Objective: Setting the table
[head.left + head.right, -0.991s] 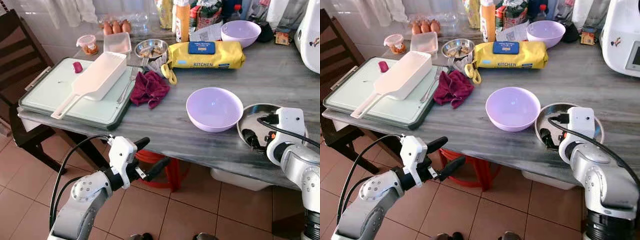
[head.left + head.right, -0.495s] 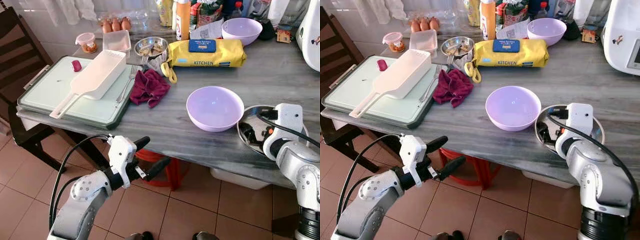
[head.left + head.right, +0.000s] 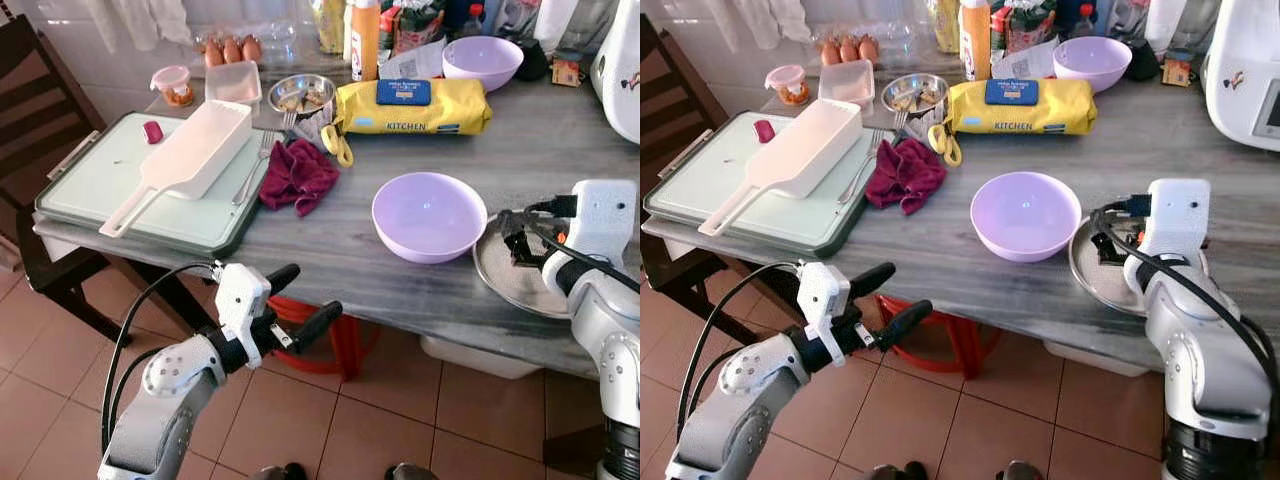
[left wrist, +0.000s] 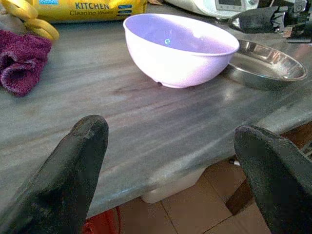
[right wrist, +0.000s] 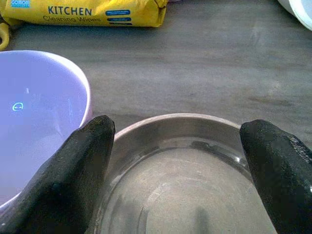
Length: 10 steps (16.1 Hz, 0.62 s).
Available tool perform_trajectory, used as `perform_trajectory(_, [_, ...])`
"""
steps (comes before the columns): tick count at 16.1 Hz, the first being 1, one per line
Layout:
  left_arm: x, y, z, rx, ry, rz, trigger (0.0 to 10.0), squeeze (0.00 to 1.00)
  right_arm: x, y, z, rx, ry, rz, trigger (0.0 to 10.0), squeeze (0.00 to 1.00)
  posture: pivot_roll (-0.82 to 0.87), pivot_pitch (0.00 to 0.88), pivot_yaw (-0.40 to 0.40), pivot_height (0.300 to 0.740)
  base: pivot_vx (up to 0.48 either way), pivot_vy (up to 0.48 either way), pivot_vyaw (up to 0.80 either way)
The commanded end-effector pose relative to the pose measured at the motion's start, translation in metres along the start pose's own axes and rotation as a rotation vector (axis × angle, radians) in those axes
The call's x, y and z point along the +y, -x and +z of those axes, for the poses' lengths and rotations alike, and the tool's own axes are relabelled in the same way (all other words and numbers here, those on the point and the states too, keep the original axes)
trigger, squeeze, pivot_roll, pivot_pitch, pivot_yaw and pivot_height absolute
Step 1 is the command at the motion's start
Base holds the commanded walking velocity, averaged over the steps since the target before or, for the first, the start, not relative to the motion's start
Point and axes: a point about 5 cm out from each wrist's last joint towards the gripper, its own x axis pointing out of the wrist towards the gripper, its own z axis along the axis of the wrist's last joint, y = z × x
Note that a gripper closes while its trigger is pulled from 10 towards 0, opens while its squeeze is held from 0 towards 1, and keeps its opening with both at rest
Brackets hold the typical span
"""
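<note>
On the grey marbled desk (image 3: pixel 400 270) the steel plate (image 3: pixel 505 275) lies at the front edge, just beside the near lilac bowl (image 3: pixel 428 215), perhaps touching it. The right claw (image 3: pixel 516 240) hovers low over the plate, its two black fingers (image 5: pixel 73 170) spread wide apart with nothing between them; whether the tips touch the metal is hard to tell. The left claw (image 3: pixel 292 300) hangs in front of the desk edge over the tiled floor (image 3: pixel 300 420), fingers also apart and empty. Farther back lie a yellow wipes pack (image 3: pixel 412 108), a maroon cloth (image 3: pixel 298 175) and a second lilac bowl (image 3: pixel 481 62)
</note>
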Motion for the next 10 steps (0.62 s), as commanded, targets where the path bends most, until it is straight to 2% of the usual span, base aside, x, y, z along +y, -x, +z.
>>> perform_trajectory(1, [0.0031, 0.0031, -0.0007, 0.003, -0.001, 0.019, 10.0, 0.00, 0.0011, 0.0018, 0.0000, -0.004, 0.007, 0.006, 10.0, 0.00, -0.19, 0.144, 0.098, 0.740, 0.000, 0.000, 0.00])
perform_trajectory(10, [0.0031, 0.0031, -0.0007, 0.003, -0.001, 0.019, 10.0, 0.00, 0.0011, 0.0018, 0.0000, -0.004, 0.007, 0.006, 10.0, 0.00, -0.19, 0.144, 0.098, 0.740, 0.000, 0.000, 0.00])
